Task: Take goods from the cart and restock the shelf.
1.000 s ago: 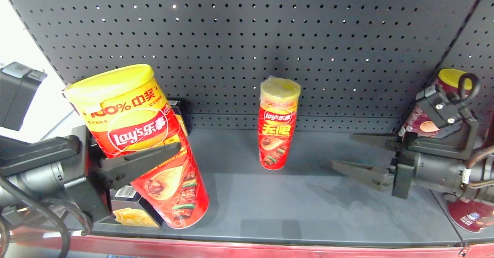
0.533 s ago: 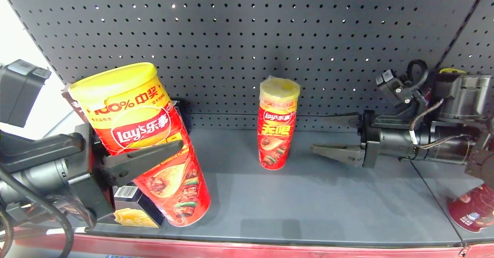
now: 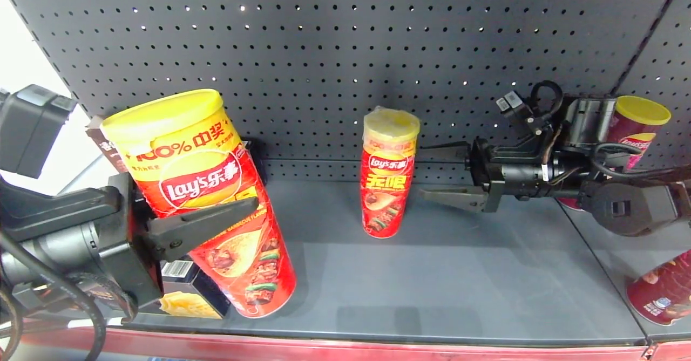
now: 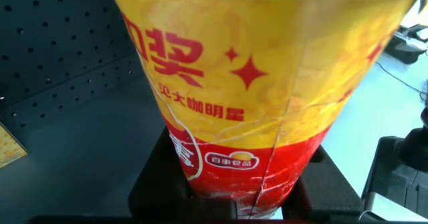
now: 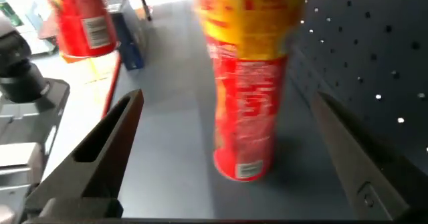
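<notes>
Head view: left gripper (image 3: pixel 237 188) is pinching a big can (image 3: pixel 200 183), holding it tilted at the shelf's (image 3: pixel 432 274) front left; right gripper (image 3: pixel 426 170) is hovering spread just right of a small can (image 3: pixel 387 175) standing upright mid-shelf. Left wrist view: big can (image 4: pixel 254 83) is sitting between the jaws. Right wrist view: small can (image 5: pixel 247 97) is standing beyond the spread fingers (image 5: pixel 107 144).

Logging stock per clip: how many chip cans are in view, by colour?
Red chip cans: 2, large can and small can.
Maroon chip cans: 2, upright can and front-right can.
Total: 4
</notes>
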Available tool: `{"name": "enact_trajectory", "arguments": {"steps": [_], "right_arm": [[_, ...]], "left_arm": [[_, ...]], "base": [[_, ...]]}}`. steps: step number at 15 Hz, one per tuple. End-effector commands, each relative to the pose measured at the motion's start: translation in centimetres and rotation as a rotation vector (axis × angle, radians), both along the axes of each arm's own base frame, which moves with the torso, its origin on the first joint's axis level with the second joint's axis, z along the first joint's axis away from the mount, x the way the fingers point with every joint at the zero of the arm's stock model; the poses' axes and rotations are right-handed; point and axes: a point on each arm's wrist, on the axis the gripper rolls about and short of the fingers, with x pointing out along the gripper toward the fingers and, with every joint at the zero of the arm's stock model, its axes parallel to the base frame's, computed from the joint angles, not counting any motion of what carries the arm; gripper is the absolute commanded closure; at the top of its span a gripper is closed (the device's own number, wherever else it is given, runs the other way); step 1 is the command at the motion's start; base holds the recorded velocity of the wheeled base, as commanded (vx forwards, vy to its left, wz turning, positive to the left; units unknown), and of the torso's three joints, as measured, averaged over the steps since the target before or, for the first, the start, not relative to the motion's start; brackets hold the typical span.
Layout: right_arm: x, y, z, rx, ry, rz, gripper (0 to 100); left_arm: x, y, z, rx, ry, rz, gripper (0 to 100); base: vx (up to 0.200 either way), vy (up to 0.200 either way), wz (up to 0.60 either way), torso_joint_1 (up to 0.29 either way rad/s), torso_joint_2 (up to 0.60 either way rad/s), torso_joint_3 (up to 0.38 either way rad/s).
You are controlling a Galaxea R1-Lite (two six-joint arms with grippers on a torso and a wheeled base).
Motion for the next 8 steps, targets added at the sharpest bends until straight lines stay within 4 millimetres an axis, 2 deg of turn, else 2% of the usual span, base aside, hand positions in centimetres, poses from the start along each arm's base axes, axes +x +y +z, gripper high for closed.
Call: {"name": "enact_trajectory", "arguments": {"steps": [1,5,8], "right_arm": [[1.7,1.0,-1.1,-0.005,0.014,0.011,0],[3.0,3.3,-2.3,-0.009,0.024,0.051,0],[4.2,4.3,-3.2,-0.012,0.026,0.061,0]], "left_arm": [[0.1,0.0,-0.1,0.002,0.006,0.0,100],[0.1,0.0,-0.3,0.004,0.01,0.002,100],[0.1,0.0,-0.4,0.005,0.013,0.0,100]], "base": [[0.0,0.0,0.0,0.0,0.0,0.0],[0.0,0.0,0.0,0.0,0.0,0.0],[0.0,0.0,0.0,0.0,0.0,0.0]]}}
